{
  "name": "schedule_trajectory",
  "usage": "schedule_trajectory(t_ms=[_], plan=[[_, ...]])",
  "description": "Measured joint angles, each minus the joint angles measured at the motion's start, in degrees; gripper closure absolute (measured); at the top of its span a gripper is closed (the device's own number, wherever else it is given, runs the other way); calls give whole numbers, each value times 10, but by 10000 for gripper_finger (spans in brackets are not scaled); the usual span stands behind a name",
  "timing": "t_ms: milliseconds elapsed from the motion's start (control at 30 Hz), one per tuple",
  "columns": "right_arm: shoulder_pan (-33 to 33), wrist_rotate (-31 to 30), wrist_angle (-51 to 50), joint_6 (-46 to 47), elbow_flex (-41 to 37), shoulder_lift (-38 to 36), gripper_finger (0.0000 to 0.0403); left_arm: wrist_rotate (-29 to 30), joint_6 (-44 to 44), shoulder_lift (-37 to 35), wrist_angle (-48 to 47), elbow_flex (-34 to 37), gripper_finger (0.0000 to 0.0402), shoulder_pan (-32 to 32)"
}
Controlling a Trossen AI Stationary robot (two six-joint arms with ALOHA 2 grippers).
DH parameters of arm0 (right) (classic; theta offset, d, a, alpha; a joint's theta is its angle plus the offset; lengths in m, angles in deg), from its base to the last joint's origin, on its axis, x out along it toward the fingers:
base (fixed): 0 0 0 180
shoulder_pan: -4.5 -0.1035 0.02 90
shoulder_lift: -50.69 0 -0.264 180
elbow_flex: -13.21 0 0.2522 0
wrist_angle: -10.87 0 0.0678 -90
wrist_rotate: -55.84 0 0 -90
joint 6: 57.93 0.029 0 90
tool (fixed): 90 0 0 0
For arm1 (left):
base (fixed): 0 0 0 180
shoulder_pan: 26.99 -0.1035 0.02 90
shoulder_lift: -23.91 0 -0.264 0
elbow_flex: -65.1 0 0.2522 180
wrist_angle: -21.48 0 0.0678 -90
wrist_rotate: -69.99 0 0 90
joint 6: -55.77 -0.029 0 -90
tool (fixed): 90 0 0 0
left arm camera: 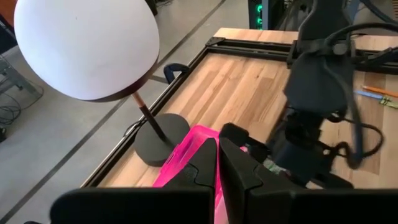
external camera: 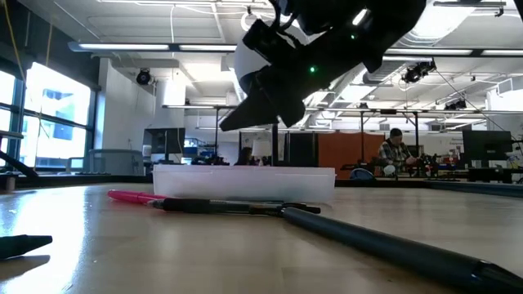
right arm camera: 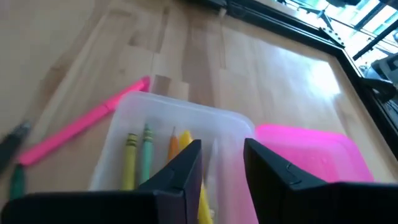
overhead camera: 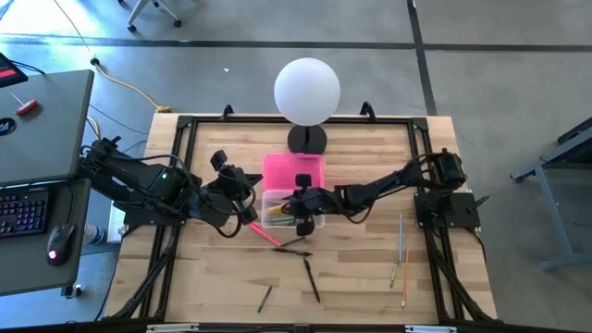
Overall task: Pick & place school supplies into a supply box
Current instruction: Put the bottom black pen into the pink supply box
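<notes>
We see the right gripper [right arm camera: 221, 165], fingers apart w/ nothing between, over the clear plastic rectangular box [right arm camera: 180, 124] holding yellow and green pencils [right arm camera: 137, 152]; left gripper [left arm camera: 217, 168], fingers together, beside the bright pink lid [overhead camera: 294, 170].

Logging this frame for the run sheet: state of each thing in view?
Box: open, some pencils inside.
Pink lid: hinged open, flat on the table beside the box.
Right gripper: open, empty, above the box.
Left gripper: shut, empty, near the lid.
Pink pen: lying on the table against the box.
Lamp: upright.
</notes>
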Motion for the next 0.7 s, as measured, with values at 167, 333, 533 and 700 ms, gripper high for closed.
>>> schedule_trajectory(t_ms=[167,333,533,700], plan=[[-26,27,-2,5,4,0,304,0,0,0,-1,0,355,0],[-60,55,-4,53,4,0,304,-5,0,0,-1,0,355,0],[-113,40,-17,129,4,-1,304,-5,0,0,-2,0,355,0],[-160,30,-52,179,-3,-1,304,-5,3,0,-2,0,355,0]])
